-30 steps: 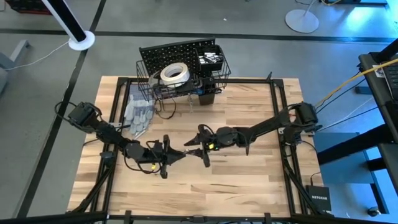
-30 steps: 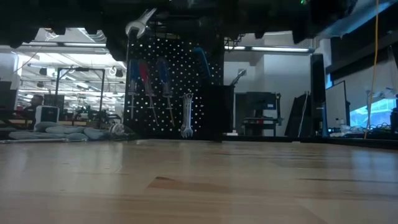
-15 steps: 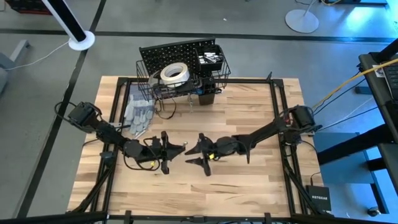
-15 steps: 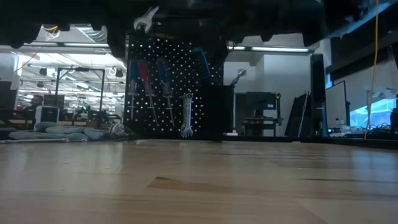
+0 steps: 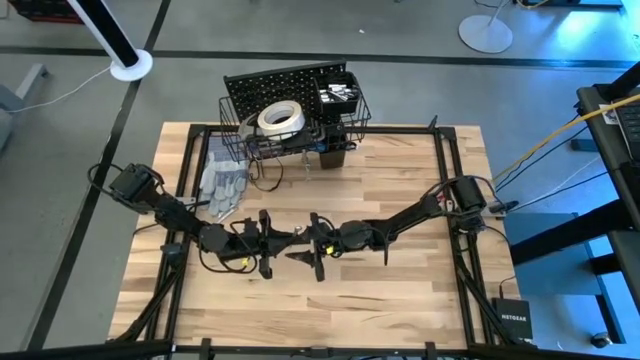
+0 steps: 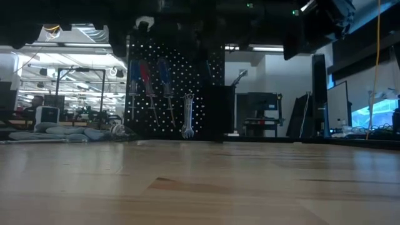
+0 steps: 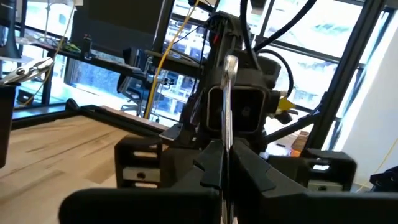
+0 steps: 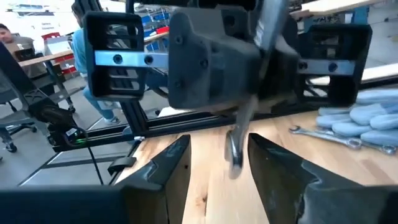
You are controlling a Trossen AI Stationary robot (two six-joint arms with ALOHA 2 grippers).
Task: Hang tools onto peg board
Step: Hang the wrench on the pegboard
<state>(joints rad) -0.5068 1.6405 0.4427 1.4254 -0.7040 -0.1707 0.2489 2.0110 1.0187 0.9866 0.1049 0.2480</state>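
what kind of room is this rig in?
Likely an open robotics lab or workshop: concrete floor around the wooden table, rows of desks and ceiling lights behind the peg board, monitors alongside.

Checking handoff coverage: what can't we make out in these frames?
- High view: wrench hidden where left gripper meets right gripper.
- Low view: both grippers lost in dark shadow at the top edge.
- Right wrist view: wrench motion-blurred.
- High view: basket contents too small.
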